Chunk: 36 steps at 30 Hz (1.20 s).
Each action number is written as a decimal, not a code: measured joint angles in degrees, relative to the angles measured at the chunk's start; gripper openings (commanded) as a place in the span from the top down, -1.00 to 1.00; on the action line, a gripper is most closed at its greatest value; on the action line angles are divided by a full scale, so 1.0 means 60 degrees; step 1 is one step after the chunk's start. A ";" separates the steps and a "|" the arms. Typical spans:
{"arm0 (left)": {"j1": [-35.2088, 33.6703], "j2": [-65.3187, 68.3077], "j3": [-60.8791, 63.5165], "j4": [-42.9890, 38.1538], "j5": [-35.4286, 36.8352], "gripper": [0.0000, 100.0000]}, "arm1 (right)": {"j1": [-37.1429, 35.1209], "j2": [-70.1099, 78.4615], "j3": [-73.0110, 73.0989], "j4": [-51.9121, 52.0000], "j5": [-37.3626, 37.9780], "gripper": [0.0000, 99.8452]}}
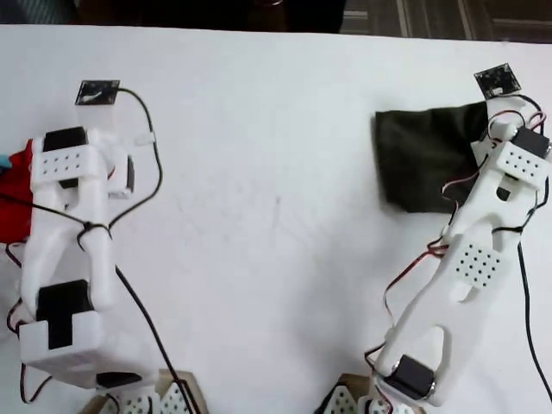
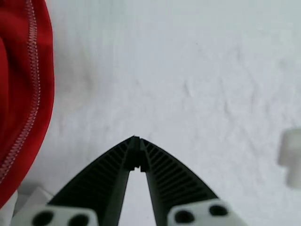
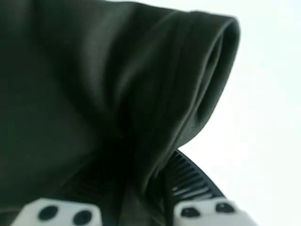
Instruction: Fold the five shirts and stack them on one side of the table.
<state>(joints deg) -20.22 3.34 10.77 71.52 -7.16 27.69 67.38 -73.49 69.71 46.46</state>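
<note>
A folded dark shirt (image 1: 423, 159) lies at the table's far right, partly under the right arm. In the right wrist view a bunched fold of the dark shirt (image 3: 94, 84) runs between the fingers of my right gripper (image 3: 141, 188), which is shut on it. A red shirt (image 1: 17, 194) with a stitched hem lies crumpled at the table's left edge, half hidden behind the left arm. My left gripper (image 2: 136, 143) hangs over bare white table, beside the red shirt (image 2: 19, 84) and not touching it. Its dark ribbed fingers (image 2: 164, 169) are shut with nothing between them.
The white table (image 1: 276, 172) is bare across the middle between the two arms. Both arm bases and their cables sit at the near edge. A bit of blue (image 1: 3, 161) shows beside the red shirt. A small white part (image 2: 289, 150) lies near the left gripper.
</note>
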 measured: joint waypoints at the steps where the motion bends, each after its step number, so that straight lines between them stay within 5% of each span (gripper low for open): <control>1: 0.0000 0.0000 0.0000 0.0000 0.0000 0.95 | 0.0000 0.0000 0.0000 0.0000 0.0000 0.96; 5: 0.0000 0.0000 0.0000 0.0000 0.0000 0.95 | 0.0000 0.0088 0.0000 0.0000 0.0000 0.92; 11: 0.0000 0.0000 0.0000 0.0000 0.0000 0.95 | 0.0015 0.0527 -0.0015 -0.0059 -0.0029 0.53; 23: 0.0000 0.0000 0.0000 0.0000 0.0000 0.95 | 0.0147 0.0484 -0.0015 -0.0703 -0.2271 0.53; 36: 0.0000 0.0000 0.0000 0.0000 -0.0015 0.95 | 0.0161 -0.1084 0.0000 -0.0322 -0.3150 0.42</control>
<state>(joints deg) -20.22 3.34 10.77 71.52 -7.25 28.66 60.88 -73.49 67.78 27.56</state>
